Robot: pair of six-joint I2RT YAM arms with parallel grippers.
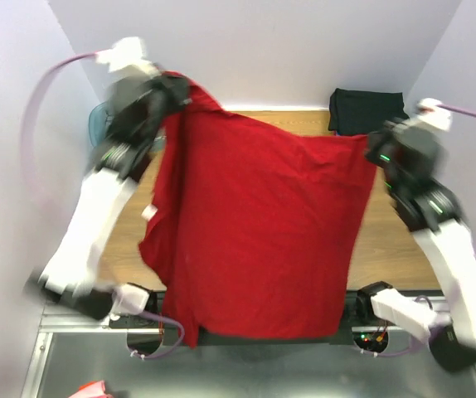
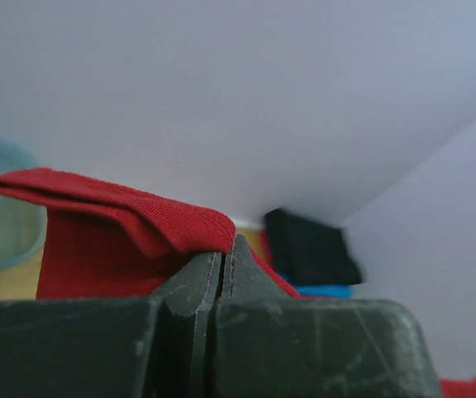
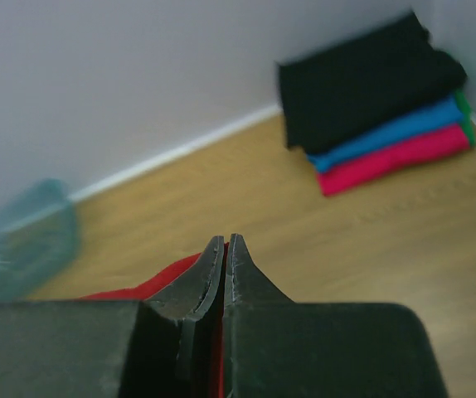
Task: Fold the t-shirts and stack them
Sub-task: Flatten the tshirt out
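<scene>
A deep red t-shirt (image 1: 259, 224) hangs spread in the air over the table, held up by both arms. At its upper left corner my left gripper (image 1: 172, 104) is shut on the cloth; in the left wrist view the red fabric (image 2: 122, 224) bunches over the closed jaws (image 2: 225, 257). My right gripper (image 1: 375, 149) is shut on the shirt's upper right corner, and red cloth (image 3: 159, 282) shows between and beside its closed jaws (image 3: 226, 249). A folded stack sits in the far right corner: black t-shirt (image 3: 362, 79) on top, teal blue (image 3: 387, 137) under it, magenta pink (image 3: 395, 157) at the bottom.
A translucent pale blue tub (image 1: 99, 120) stands at the table's far left, partly behind the left arm. White walls close in the wooden table (image 1: 387, 240) at the back and sides. The hanging shirt hides most of the tabletop.
</scene>
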